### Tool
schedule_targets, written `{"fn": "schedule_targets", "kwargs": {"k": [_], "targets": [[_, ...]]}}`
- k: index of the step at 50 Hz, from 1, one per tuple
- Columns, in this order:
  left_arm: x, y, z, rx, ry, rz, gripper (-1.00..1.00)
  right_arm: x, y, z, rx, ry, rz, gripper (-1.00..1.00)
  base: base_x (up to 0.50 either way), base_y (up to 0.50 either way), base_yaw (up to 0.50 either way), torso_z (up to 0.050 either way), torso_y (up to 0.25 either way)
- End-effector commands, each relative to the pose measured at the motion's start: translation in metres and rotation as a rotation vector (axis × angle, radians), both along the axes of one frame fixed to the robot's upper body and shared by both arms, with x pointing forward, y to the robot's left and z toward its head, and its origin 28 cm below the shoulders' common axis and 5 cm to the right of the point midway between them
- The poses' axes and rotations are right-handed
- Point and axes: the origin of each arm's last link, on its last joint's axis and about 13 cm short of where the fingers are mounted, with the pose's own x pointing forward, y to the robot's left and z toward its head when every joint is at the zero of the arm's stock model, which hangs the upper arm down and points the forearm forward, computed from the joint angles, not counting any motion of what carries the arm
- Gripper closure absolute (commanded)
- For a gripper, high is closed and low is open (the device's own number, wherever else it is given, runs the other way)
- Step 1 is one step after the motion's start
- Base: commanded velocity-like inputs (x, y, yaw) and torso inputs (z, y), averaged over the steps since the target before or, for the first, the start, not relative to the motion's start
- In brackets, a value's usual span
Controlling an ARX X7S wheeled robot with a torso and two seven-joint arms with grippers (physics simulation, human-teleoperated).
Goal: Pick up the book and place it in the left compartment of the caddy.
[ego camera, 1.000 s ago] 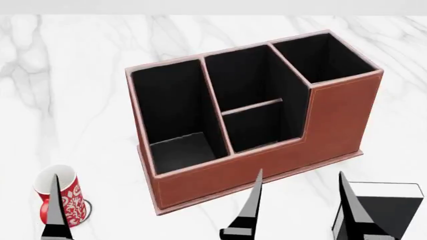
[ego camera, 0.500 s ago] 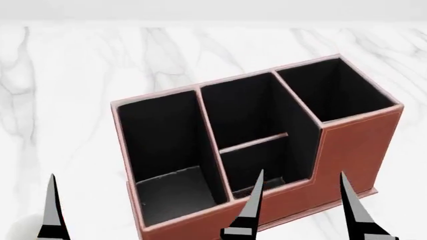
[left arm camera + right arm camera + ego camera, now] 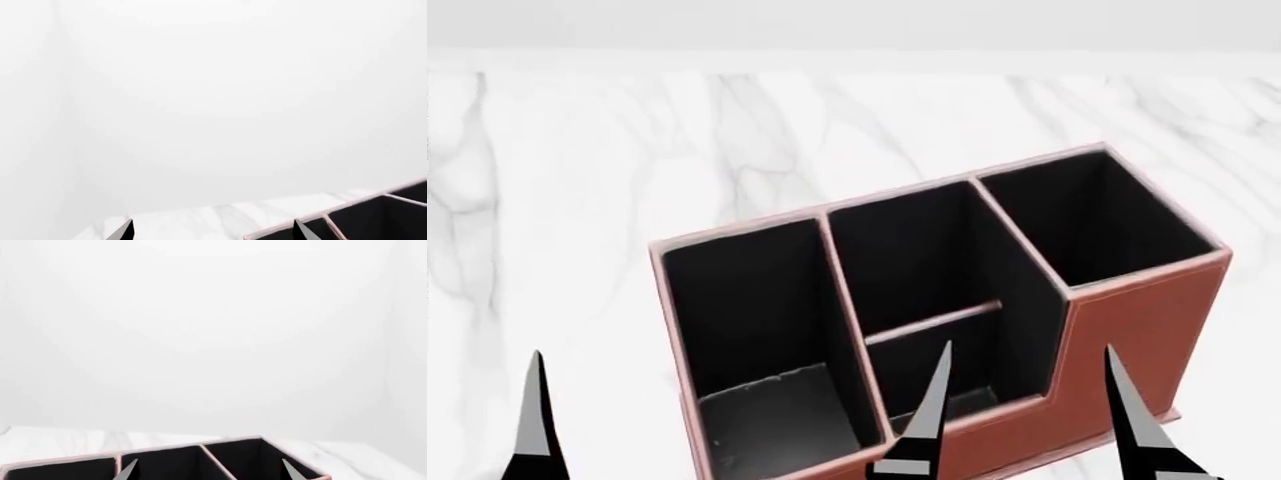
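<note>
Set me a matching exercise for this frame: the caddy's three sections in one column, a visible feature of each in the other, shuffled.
Sections of the caddy, head view:
1. left compartment
2. middle section
3. right section

Features:
A. split by a pale crossbar
B. tall front wall, at the caddy's higher step
C. undivided, greyish floor showing

Pairs: 1-C, 2-A, 3-B

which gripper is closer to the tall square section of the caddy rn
Right. In the head view the right gripper hangs open before the caddy, just below its tall square section; the left gripper sits far across, past the wide compartment.
</note>
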Motion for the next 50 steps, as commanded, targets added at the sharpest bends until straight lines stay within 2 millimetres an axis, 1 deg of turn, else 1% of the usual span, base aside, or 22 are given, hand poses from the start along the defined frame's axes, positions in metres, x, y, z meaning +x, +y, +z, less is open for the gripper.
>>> {"fn": "schedule_targets", "kwargs": {"k": [1,16,21,24,26,50], "targets": [[0.0002,0.0015,0.0022,-0.036,-0.004,-0.048,-1.00,-0.0030,-0.0014,0.0036,0.003,-0.024,0.022,-1.00,0.00,0.00,0.00,0.050,0.000],[0.0000,0.0007,0.0027,-0.038,-0.001,-0.052,-1.00,-0.0034,-0.0026,0.0053,0.014,-0.035,0.021,-1.00,0.00,0.00,0.00,0.050,0.000],[-0.0014,0.0007,0.0040,-0.066,0.008,-0.068,-1.00,-0.0033,-0.0026,0.0051,0.010,-0.033,0.022,-1.00,0.00,0.00,0.00,0.050,0.000],[-0.0004,0.0006,-0.0002,-0.065,0.012,-0.069,-1.00,-0.0032,-0.0024,0.0048,0.010,-0.031,0.023,-1.00,0.00,0.00,0.00,0.050,-0.012],[-0.0005,0.0004,0.0021,-0.063,0.014,-0.070,-1.00,-0.0032,-0.0025,0.0048,0.010,-0.032,0.022,-1.00,0.00,0.00,0.00,0.049,-0.047],[-0.0002,0.0000,0.0010,-0.042,0.021,-0.075,-1.00,-0.0029,-0.0034,0.0038,0.009,-0.027,0.021,-1.00,0.00,0.00,0.00,0.047,-0.149]]}}
